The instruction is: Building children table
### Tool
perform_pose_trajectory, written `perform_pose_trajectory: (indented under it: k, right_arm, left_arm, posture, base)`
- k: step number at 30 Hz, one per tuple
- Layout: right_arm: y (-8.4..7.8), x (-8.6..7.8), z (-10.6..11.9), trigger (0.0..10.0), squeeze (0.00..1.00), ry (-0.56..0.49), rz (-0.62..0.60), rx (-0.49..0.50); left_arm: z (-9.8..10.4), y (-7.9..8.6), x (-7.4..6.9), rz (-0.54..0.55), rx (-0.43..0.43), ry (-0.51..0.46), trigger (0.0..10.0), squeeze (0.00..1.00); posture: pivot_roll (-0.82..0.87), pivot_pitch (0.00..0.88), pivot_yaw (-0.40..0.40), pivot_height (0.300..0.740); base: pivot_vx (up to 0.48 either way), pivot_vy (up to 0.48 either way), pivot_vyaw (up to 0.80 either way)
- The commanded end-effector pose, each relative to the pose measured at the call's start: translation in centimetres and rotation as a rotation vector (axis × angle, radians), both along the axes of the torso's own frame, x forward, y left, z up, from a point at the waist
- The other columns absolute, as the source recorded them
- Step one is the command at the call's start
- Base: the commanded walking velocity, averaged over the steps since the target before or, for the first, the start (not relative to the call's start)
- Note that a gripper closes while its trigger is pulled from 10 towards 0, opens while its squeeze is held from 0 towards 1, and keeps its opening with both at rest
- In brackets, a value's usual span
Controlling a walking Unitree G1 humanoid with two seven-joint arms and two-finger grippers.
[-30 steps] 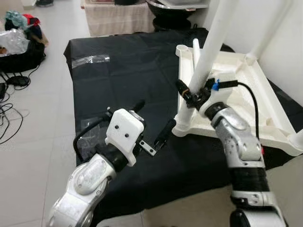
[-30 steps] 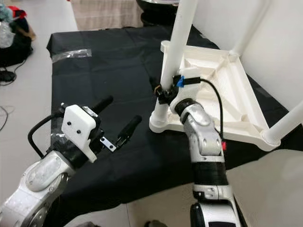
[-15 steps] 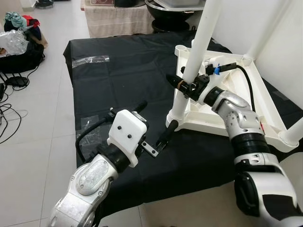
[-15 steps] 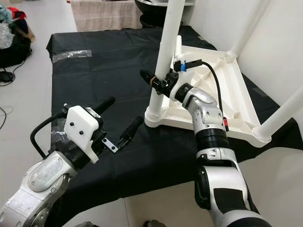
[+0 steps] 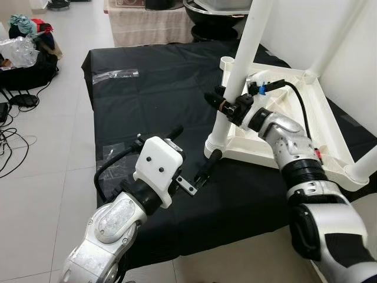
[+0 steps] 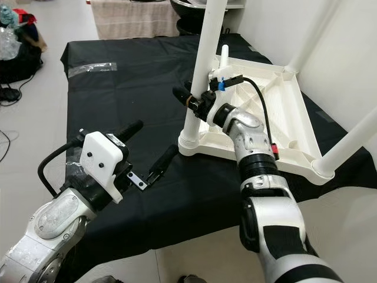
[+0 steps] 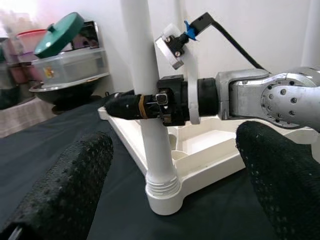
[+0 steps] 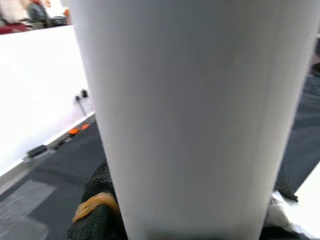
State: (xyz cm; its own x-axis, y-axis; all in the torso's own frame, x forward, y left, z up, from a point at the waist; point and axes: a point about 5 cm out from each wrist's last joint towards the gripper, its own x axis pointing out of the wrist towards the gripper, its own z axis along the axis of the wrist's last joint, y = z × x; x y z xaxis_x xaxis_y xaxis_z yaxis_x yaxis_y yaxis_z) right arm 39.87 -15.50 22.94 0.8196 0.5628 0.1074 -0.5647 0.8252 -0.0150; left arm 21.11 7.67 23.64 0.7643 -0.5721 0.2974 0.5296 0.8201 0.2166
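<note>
A white children's table [image 5: 306, 118] lies upside down on a black cloth [image 5: 147, 100]. Its near-left leg [image 5: 244, 53] stands up from the corner socket [image 5: 215, 144]. My right gripper [image 5: 227, 106] is shut on this leg a little above the socket; in the right wrist view the leg [image 8: 190, 115] passes between the black fingers [image 8: 97, 215]. My left gripper [image 5: 194, 143] hovers open over the cloth, one fingertip close to the socket. In the left wrist view the leg [image 7: 150, 125] rises between its two fingers [image 7: 60, 190].
Two more legs [image 5: 365, 165] [image 5: 336, 35] stick up at the table's right corners, next to a white wall. A tape patch [image 5: 115, 75] lies on the cloth's far left. Bags and cables [image 5: 23, 53] lie on the tiled floor to the left.
The right gripper, shut on the leg throughout, now sits higher above the socket. The leg stands more upright and the table's near corner has shifted slightly left. The left gripper has hardly moved.
</note>
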Motion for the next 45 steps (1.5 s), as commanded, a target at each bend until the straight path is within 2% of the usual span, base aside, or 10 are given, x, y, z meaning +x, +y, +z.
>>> perform_pose_trajectory:
  k: [1,6,11,18,19,22,23,27,28,45]
  right_arm:
    - [-2.0,0.0,-1.8,0.0,0.00,0.059,-0.198,-0.047]
    - [-4.3,-1.4,-3.3,0.0,0.00,0.055,-0.668,-0.113]
    - [-4.3,-3.2,-3.7,0.0,0.00,0.048,-0.890,-0.104]
    - [1.5,-4.6,-3.3,0.0,0.00,0.136,-0.972,0.022]
    - [2.0,-4.4,-3.0,7.5,0.00,0.130,-0.959,0.026]
    - [2.3,-4.3,-2.6,7.5,0.00,0.119,-0.949,0.028]
    - [2.9,-4.0,-1.9,10.0,1.00,0.083,-0.884,0.061]
    - [3.3,-3.9,-1.2,10.0,1.00,0.053,-0.836,0.087]
    - [3.9,-4.0,-0.3,10.0,0.00,0.012,-0.765,0.106]
    - [-0.2,-4.4,0.0,10.0,0.00,0.034,-0.078,0.003]
  left_arm:
    - [0.1,0.1,0.0,0.005,-0.001,-0.010,10.0,0.00]
    - [0.2,0.2,0.2,0.009,0.000,-0.015,10.0,0.00]
    - [0.2,0.2,0.3,0.013,0.000,-0.018,10.0,0.00]
    - [0.2,0.1,0.3,0.018,-0.003,-0.018,10.0,0.00]
    - [0.2,0.1,0.3,0.018,-0.002,-0.018,10.0,0.00]
    - [0.2,0.1,0.3,0.018,-0.001,-0.018,10.0,0.00]
    - [0.2,0.1,0.3,0.019,-0.002,-0.018,10.0,0.00]
    - [0.2,0.1,0.3,0.021,-0.002,-0.017,10.0,0.00]
    - [0.1,0.1,0.3,0.020,-0.004,-0.016,10.0,0.00]
    - [0.2,0.1,0.3,0.019,-0.012,-0.012,10.0,0.00]
  posture:
    - [0.08,0.075,-0.095,0.740]
    - [0.07,0.078,-0.094,0.740]
    - [0.07,0.083,-0.091,0.740]
    - [0.07,0.087,-0.094,0.740]
    - [0.07,0.087,-0.093,0.740]
    - [0.07,0.089,-0.094,0.740]
    - [0.07,0.092,-0.096,0.740]
    - [0.07,0.092,-0.096,0.740]
    - [0.07,0.095,-0.095,0.740]
    - [0.06,0.107,-0.087,0.740]
  base:
    - [0.000,0.000,0.00]
    - [0.000,0.000,0.00]
    - [0.000,0.000,0.00]
    - [0.000,0.000,0.00]
    - [0.000,0.000,0.00]
    - [0.000,0.000,0.00]
    - [0.000,0.000,0.00]
    - [0.000,0.000,0.00]
    - [0.000,0.000,0.00]
    - [0.000,0.000,0.00]
